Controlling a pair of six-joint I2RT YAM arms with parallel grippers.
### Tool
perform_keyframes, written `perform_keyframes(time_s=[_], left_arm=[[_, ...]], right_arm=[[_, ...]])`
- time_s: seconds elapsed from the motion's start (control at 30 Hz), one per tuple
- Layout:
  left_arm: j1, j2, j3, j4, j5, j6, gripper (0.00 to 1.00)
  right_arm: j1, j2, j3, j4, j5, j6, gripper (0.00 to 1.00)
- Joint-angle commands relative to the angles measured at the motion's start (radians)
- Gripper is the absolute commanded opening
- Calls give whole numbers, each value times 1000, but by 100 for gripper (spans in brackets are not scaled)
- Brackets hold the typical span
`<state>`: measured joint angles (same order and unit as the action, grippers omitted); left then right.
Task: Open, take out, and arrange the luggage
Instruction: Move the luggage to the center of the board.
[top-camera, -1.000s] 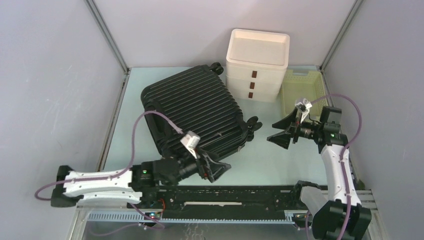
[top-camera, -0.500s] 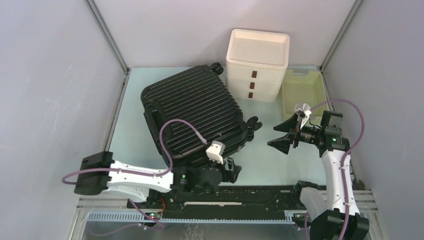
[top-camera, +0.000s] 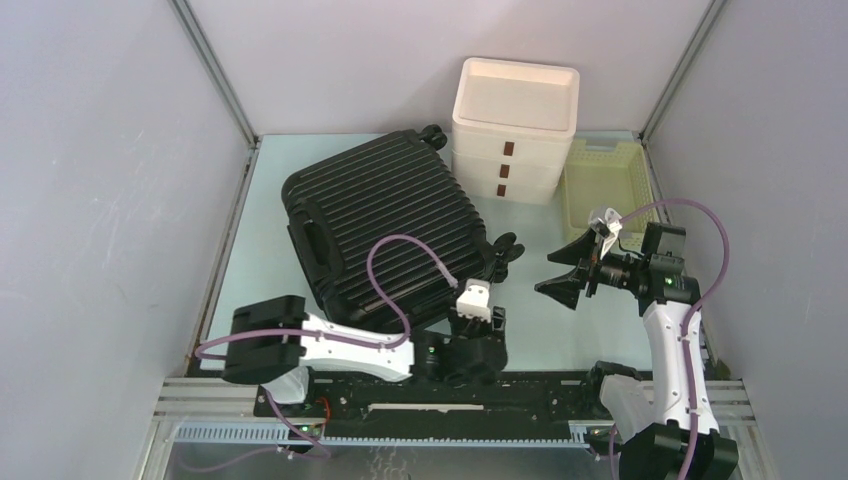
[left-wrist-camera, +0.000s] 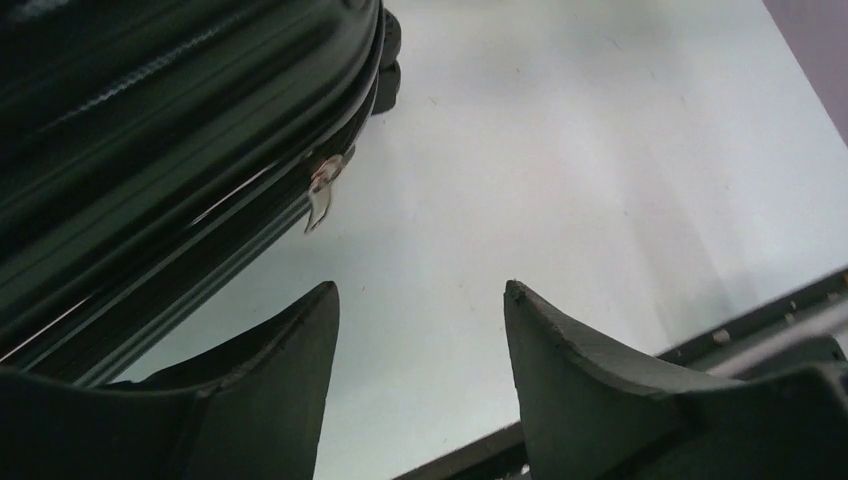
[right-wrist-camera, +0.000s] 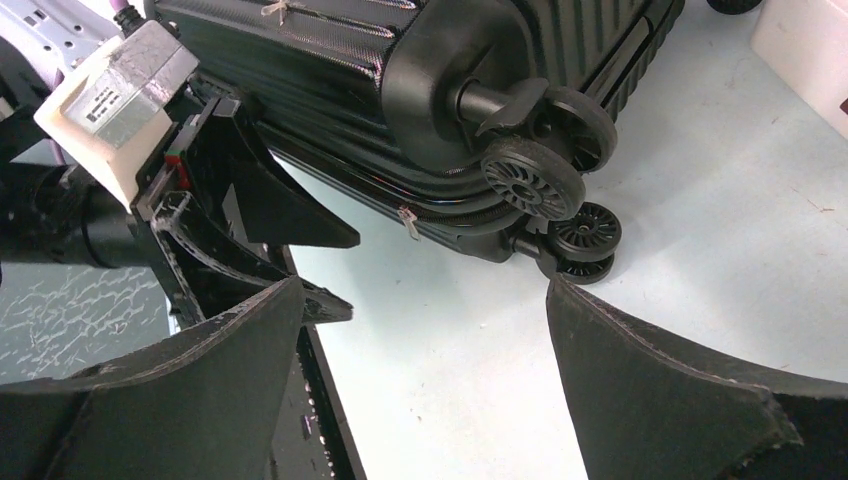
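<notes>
The luggage is a black ribbed hard-shell suitcase lying flat and closed at the table's middle left, its wheels pointing right. My left gripper is open and empty, low over the table just off the suitcase's near right corner. In the left wrist view the gripper faces bare table, with the suitcase edge and a silver zipper pull at upper left. My right gripper is open and empty, right of the wheels. The right wrist view looks at the wheels and the zipper pull.
A white three-drawer box stands at the back, right of the suitcase. A pale yellow slatted basket lies beside it at the back right. A black rail runs along the near edge. Grey walls close in both sides.
My left arm has swung right along the near edge, carrying its gripper from the suitcase's near side to its near right corner. My right gripper has barely moved.
</notes>
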<state>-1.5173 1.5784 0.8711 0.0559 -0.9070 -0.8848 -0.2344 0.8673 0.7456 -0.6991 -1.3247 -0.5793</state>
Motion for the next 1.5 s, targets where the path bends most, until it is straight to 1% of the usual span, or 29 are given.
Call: perform_keyframes(time_s=[0.0,0.07,0.17,0.2,0.27,0.33,0.37,0.4,0.43,0.5,0.57,0.63,0.67,0.73,0.8,0.83,0.87,0.9,0.93,1.0,1.1,1.2,1.3,1.47], left_arm=[[3,112,216,-315,-186,-149,64],[9,159,276,-417,-194,-205,63],[17,180,289,-429,-184,-198,63],[17,183,290,-420,-180,-166,63],[19,186,311,-403,-151,-55,64],[19,185,348,-380,-64,125,67],[19,177,365,-385,-33,195,69],[17,156,369,-372,45,271,70],[15,127,362,-363,88,350,71],[12,31,307,-321,241,480,74],[17,-91,239,-289,357,573,79],[29,-203,197,-293,432,625,81],[39,-270,182,-311,451,643,82],[76,-363,168,-347,483,675,84],[144,-446,156,-388,532,698,85],[186,-487,146,-408,569,706,87],[239,-522,134,-428,639,722,90],[285,-555,125,-454,685,738,91],[318,-580,122,-485,705,757,92],[353,-619,124,-562,710,802,96],[366,-638,141,-669,680,856,99],[375,-637,153,-757,624,882,100],[394,-663,136,-765,611,921,100],[411,-701,98,-765,641,976,100]], right_arm=[[-5,-15,24,-6,-6,-23,100],[-5,-16,24,-7,-7,-24,100],[-5,-15,24,-7,-6,-25,100],[-5,-16,24,-7,-6,-26,100],[-5,-13,24,-8,-6,-27,100],[-5,-12,24,-8,-6,-31,100],[-5,-13,28,-24,-1,-49,100],[-5,-11,43,-69,3,-135,100],[-5,-10,54,-118,13,-183,100],[-5,12,109,-227,25,-326,100],[7,43,184,-337,19,-488,100],[62,82,270,-413,61,-573,100],[115,100,326,-420,103,-575,100],[241,128,380,-388,229,-540,100],[365,155,410,-336,352,-497,100],[402,176,430,-330,382,-489,100],[418,206,456,-348,390,-489,100],[429,250,481,-377,390,-507,100],[437,281,509,-405,399,-520,100],[479,325,546,-431,453,-544,100],[539,378,578,-425,517,-552,100],[569,448,642,-446,518,-551,100],[583,512,694,-463,526,-552,100],[615,590,740,-454,577,-550,100]])
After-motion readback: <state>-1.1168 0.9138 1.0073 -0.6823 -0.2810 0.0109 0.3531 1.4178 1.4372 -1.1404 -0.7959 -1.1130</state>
